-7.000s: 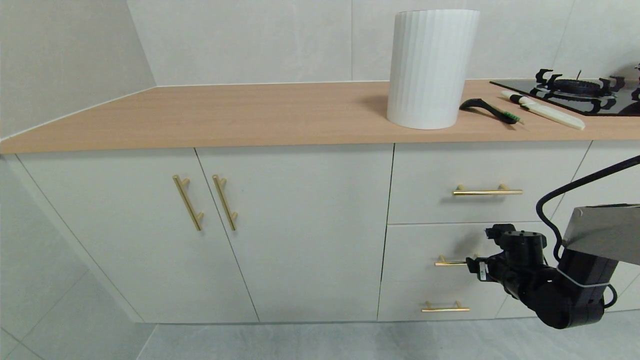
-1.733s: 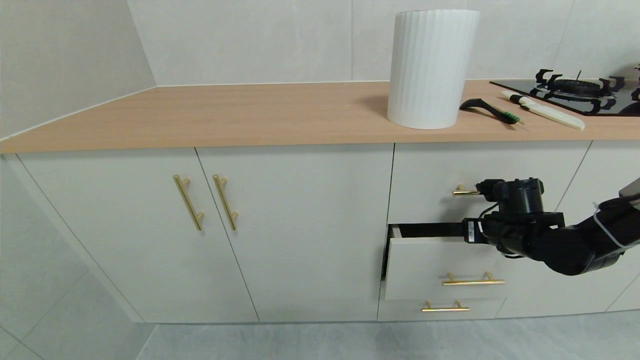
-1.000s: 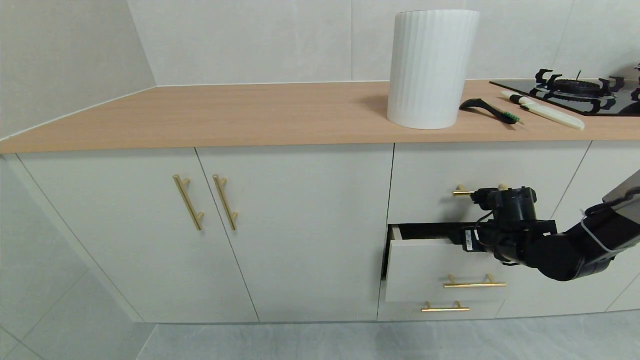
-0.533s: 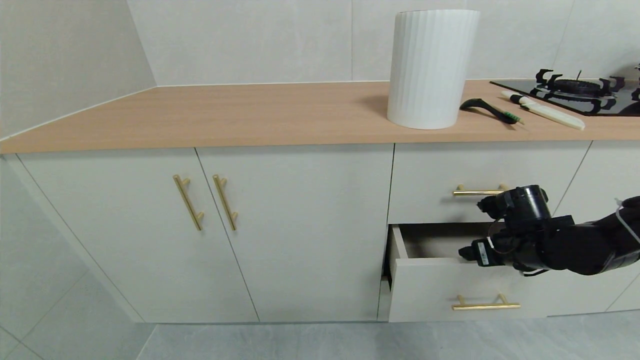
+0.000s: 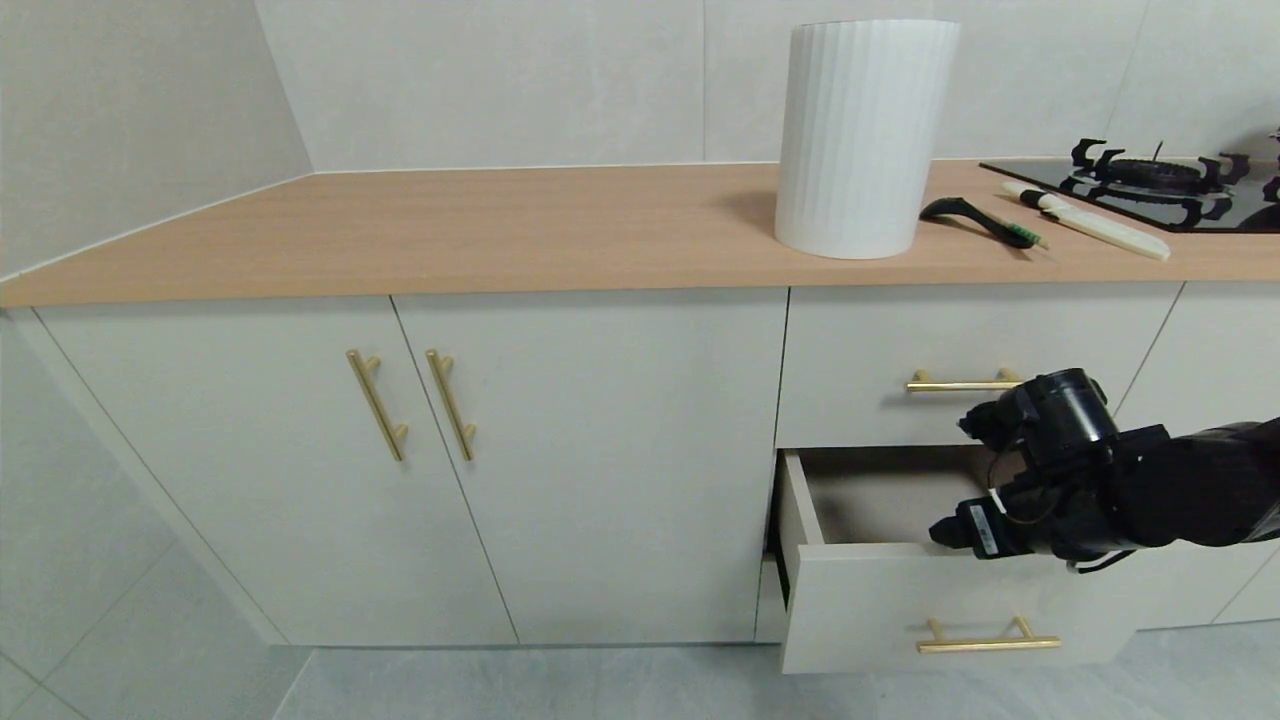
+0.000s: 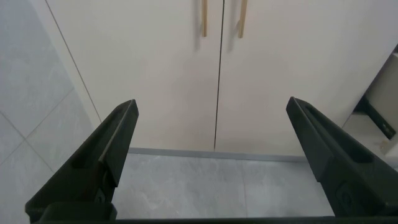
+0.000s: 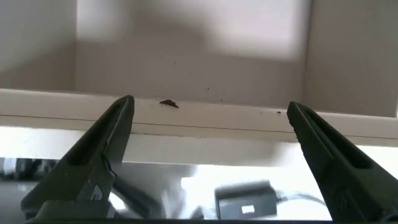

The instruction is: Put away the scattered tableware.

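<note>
Tableware: black-handled utensil (image 5: 975,220), white knife (image 5: 1085,222) on worktop (image 5: 500,230), well above right gripper (image 5: 950,530) | drawer (image 5: 870,590) open, front edge between that gripper's spread jaws; probably readied as storage | left gripper (image 6: 211,109) spread, empty

A tall white ribbed container (image 5: 860,140) is standing upright on the wooden countertop (image 5: 480,230), with a black gas hob (image 5: 1150,185) sitting farther along toward the right end. Below the counter, two pale cabinet doors (image 5: 610,460) are sitting shut side by side, their slim gold handles (image 5: 376,404) running upright just beside the seam between them. Pale wall tiles (image 5: 500,80) are rising behind the counter and grey floor tiles (image 5: 520,685) are stretching out below the cabinets
</note>
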You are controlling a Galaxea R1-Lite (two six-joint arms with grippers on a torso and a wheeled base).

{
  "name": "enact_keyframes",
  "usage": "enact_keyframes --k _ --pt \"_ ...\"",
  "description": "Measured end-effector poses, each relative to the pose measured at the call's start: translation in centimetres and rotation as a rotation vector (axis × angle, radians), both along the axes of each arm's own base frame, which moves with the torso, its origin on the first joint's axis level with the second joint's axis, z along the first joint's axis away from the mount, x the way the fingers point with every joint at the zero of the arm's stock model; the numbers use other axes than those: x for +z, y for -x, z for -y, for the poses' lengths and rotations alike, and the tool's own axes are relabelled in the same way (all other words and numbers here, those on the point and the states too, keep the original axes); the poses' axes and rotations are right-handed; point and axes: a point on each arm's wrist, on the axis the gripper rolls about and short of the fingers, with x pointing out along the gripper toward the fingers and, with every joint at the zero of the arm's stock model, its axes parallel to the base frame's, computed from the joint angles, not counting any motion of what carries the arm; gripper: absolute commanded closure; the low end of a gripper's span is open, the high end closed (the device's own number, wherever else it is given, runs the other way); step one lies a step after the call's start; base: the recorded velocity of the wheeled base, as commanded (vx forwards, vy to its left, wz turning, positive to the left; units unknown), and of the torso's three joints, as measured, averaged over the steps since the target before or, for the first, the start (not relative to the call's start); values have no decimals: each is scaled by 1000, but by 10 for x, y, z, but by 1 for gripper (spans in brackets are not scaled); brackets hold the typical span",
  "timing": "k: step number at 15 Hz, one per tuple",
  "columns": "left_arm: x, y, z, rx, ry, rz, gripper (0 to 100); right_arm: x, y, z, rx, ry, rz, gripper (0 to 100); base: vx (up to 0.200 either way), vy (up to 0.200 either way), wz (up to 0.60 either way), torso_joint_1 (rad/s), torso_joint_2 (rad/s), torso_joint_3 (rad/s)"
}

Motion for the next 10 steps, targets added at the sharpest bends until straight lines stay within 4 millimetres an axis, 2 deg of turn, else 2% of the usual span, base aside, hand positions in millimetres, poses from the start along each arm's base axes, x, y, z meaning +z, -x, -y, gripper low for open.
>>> enact_keyframes --k 10 --pt "0 0 0 0 0 0 0 -2 45 6 25 63 -230 0 0 0 0 0 0 0"
